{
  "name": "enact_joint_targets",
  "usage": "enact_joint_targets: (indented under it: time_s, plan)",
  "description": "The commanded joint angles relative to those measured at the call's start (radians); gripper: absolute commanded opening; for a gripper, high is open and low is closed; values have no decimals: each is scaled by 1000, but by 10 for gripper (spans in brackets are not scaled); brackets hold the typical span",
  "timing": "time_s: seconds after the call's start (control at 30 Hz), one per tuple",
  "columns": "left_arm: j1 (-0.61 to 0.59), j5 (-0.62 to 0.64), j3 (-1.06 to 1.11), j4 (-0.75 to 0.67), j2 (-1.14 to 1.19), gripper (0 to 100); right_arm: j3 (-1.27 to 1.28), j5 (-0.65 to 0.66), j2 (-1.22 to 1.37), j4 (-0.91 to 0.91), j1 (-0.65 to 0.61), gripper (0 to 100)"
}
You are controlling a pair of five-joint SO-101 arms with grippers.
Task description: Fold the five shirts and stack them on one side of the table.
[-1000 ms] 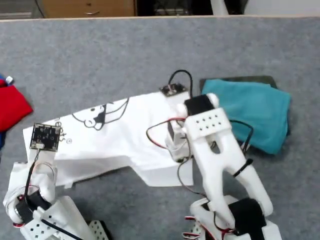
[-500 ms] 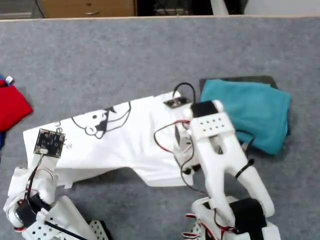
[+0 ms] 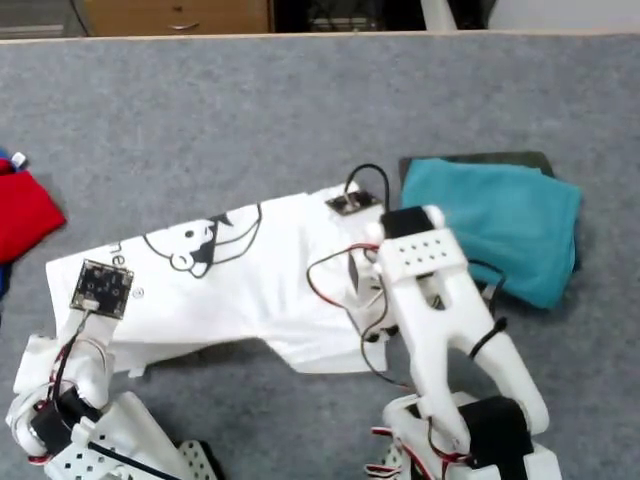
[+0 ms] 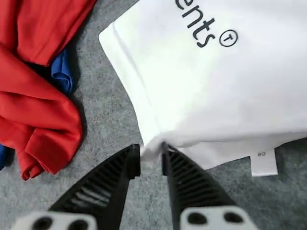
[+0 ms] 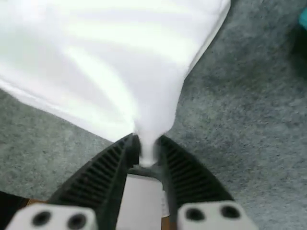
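High view: white shirt (image 3: 235, 285) lies spread mid-table | left gripper (image 4: 149, 154) pinches one corner, fingers narrow | right gripper (image 5: 147, 143) pinches the opposite edge | advice: open both grippers and let the cloth go, then back off, so the fold stays square.

The white plastic left arm (image 3: 110, 435) crouches low at the near-left, its black-fingered left end effector (image 4: 150, 155) pinched on a corner of the white fabric shirt (image 4: 216, 86). The right arm (image 3: 440, 320) stretches forward, wrist pitched down. The right end effector (image 5: 146, 146) is clamped on the same shirt's edge.
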Motion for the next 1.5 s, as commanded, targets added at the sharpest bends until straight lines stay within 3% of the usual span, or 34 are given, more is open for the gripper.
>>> enact_joint_targets:
  time_s: [0.0, 0.1, 0.2, 0.3, 0.4, 0.43, 0.53, 0.7, 0.83, 1.03, 1.23, 1.47]
  plan:
    - [-36, 3, -64, 11, 2, 257, -8, 43, -25, 26, -2, 299]
    - [-44, 5, -82, -21, 2, 291, -41, 107, -25, 69, 3, 412]
    - [-44, 8, -116, -46, 2, 253, -113, 103, -25, 81, 6, 404]
    - [-44, 98, -200, -83, 8, 153, -220, 103, -25, 60, 6, 307]
    - [-16, 155, -326, -87, 12, 23, -357, 14, -16, -25, 5, 68]
    - [15, 161, -361, -83, 17, 30, -398, -8, 2, -71, 2, 3]
    - [91, 226, -395, -101, 86, 42, -501, -87, 110, -158, -2, 67]
    - [171, 470, -414, -344, 439, 42, -688, -224, 417, -282, 0, 21]
    - [214, 672, -460, -578, 802, 43, -877, -233, 699, -331, 35, 15]
    - [243, 749, -604, -712, 1234, 42, -1193, -236, 1069, -331, 124, 15]
    - [180, 747, -733, -663, 1450, 40, -1506, -236, 1253, -146, 132, 15]
    - [168, 715, -743, -605, 1393, 29, -1865, -187, 1342, 117, 163, 15]
